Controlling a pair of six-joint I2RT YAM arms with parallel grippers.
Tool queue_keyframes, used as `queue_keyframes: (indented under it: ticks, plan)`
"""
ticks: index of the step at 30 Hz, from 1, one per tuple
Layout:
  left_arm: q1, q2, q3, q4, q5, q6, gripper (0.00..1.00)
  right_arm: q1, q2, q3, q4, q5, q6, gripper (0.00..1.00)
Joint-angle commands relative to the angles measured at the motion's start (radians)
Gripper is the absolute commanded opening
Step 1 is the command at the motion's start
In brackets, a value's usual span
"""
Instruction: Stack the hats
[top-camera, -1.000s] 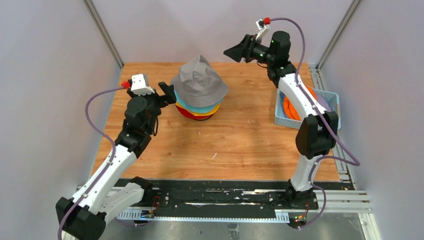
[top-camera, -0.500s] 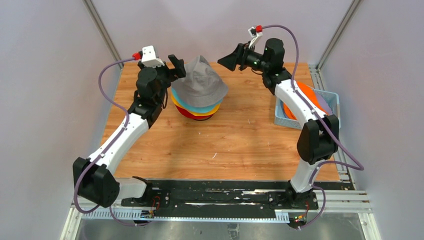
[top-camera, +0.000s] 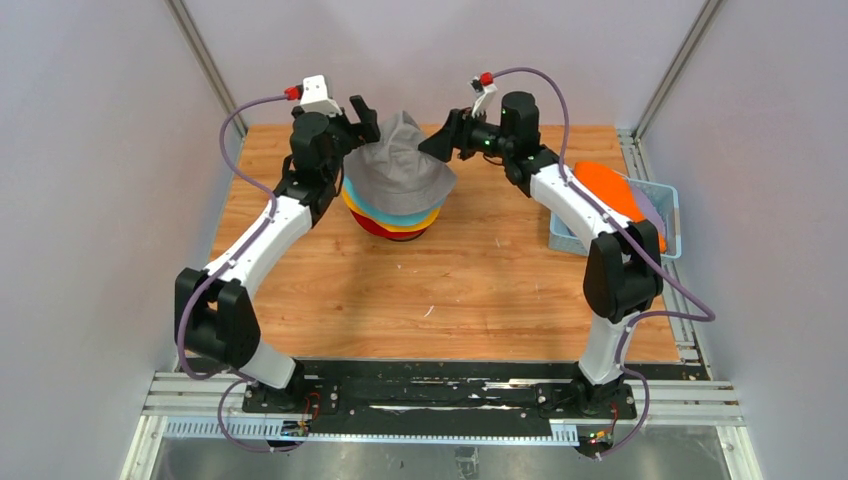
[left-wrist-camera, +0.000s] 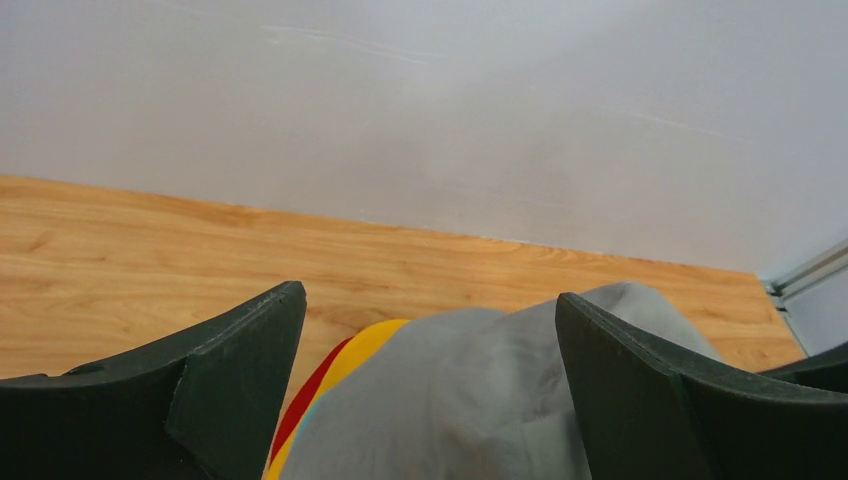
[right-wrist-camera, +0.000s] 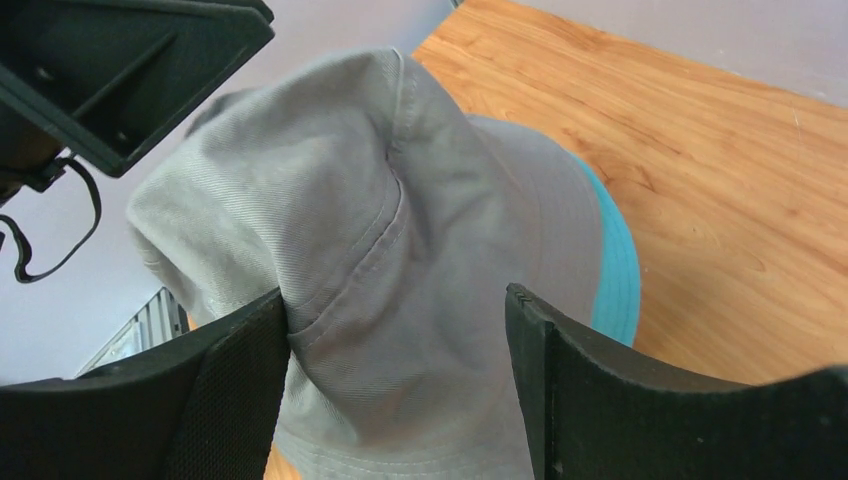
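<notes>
A stack of hats stands at the back middle of the table: the grey hat (top-camera: 400, 172) on top, with teal (top-camera: 432, 215), yellow (top-camera: 352, 205) and red (top-camera: 375, 228) brims showing under it. My left gripper (top-camera: 362, 112) is open at the crown's upper left; in its wrist view (left-wrist-camera: 430, 297) the grey hat (left-wrist-camera: 480, 400) lies between the fingers. My right gripper (top-camera: 440, 142) is open at the crown's right; in its wrist view (right-wrist-camera: 397, 298) the fingers straddle the grey crown (right-wrist-camera: 400, 200). The orange hat (top-camera: 610, 188) and the lavender hat (top-camera: 649, 205) are in the basket.
The light blue plastic basket (top-camera: 560, 238) stands at the table's right edge, behind my right arm. Grey walls close off the back and both sides. The wire stand is hidden under the stack. My left gripper shows in the right wrist view (right-wrist-camera: 130, 70).
Both grippers have closed in on the grey hat's crown: the left rose and moved back and right, the right moved left and down. The stack has not moved.
</notes>
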Motion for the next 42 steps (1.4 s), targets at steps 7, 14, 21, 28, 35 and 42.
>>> queue_keyframes:
  ticks: [7, 14, 21, 28, 35, 42]
  plan:
    - [0.064, 0.062, 0.019, 0.019, 0.032, -0.018, 1.00, -0.006, -0.070, -0.069, -0.009, 0.061, -0.055, 0.75]
    - [0.124, 0.000, 0.020, 0.002, 0.030, -0.026, 1.00, -0.058, -0.169, -0.089, -0.028, 0.070, -0.064, 0.75]
    - [0.129, -0.151, -0.002, -0.048, 0.073, -0.040, 0.97, -0.126, -0.326, -0.125, -0.301, 0.442, -0.204, 0.74]
    - [0.062, -0.341, -0.138, -0.048, 0.209, -0.102, 0.78, -0.269, -0.362, -0.217, -0.564, 0.826, -0.184, 0.68]
    - [-0.087, -0.362, -0.156, -0.050, 0.178, -0.131, 0.75, -0.362, -0.241, -0.306, -0.578, 0.818, -0.160, 0.64]
    - [-0.136, -0.327, -0.211, -0.037, 0.208, -0.146, 0.74, -0.367, -0.071, -0.288, -0.578, 0.925, -0.194, 0.61]
